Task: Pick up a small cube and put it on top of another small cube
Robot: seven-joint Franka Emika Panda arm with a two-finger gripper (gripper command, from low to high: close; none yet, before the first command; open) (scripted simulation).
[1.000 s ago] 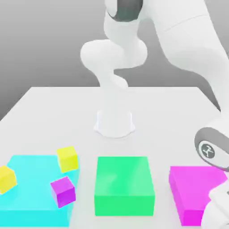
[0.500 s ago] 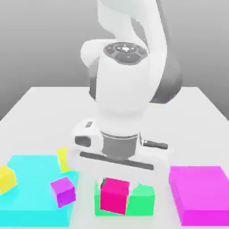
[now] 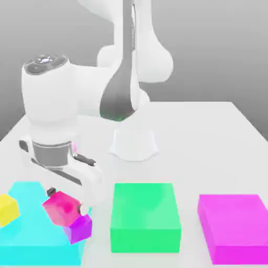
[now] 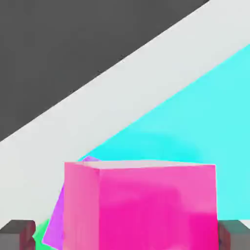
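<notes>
A white Panda arm [image 3: 78,104] leans over the white table [image 3: 209,136] and its cyan block [image 3: 31,241], its gripper [image 3: 65,201] holding the pink cube [image 3: 62,207] tilted just above the purple cube [image 3: 79,229]; 1 yellow cube [image 3: 7,209] rests nearby.

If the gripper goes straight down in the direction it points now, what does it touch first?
Most likely the purple cube, touched by the pink cube held between the fingers of the gripper. Directly below it is the purple cube on the cyan block. Depth is hard to judge, so contact between the cubes is uncertain.
</notes>
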